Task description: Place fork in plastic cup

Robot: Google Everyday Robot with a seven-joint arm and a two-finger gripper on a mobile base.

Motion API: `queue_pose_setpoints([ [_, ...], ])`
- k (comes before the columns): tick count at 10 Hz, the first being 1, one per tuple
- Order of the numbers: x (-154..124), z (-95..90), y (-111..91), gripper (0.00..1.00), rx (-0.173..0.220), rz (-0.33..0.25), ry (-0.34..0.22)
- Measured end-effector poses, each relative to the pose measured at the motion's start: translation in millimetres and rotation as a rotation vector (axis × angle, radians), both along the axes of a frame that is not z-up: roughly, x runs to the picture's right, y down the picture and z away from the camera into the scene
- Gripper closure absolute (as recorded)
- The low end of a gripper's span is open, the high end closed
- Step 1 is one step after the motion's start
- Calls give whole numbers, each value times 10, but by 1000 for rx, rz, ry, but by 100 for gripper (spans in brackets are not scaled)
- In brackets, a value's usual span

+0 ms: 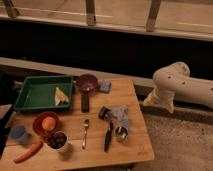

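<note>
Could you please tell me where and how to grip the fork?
Grip the fork mid-handle from straight above, jaws across its narrow width: it lies flat on the table with bare wood either side. The gripper hangs beyond the table's right edge.

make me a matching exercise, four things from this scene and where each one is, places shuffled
Things:
1 fork
2 plastic cup
3 blue sponge
4 gripper

Places:
a off the table, to its right
b left edge, beside the orange bowl
c far side, right of the maroon pan
d between the white cup and the black-handled utensil

Pairs: 1-d, 2-b, 3-c, 4-a
</note>
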State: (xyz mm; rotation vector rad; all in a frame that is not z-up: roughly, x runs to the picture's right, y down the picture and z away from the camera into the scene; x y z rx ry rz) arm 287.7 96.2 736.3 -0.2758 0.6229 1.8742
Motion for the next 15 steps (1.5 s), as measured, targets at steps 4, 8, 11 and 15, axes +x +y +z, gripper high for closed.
queue_pose_setpoints([
  [4, -1, 0, 0, 20, 0, 0, 0],
  [8, -3, 2, -1, 20, 0, -1, 0],
  [11, -133, -24, 29, 20, -4, -61, -44],
  [15, -1200, -163, 237, 20, -21, -253, -214],
])
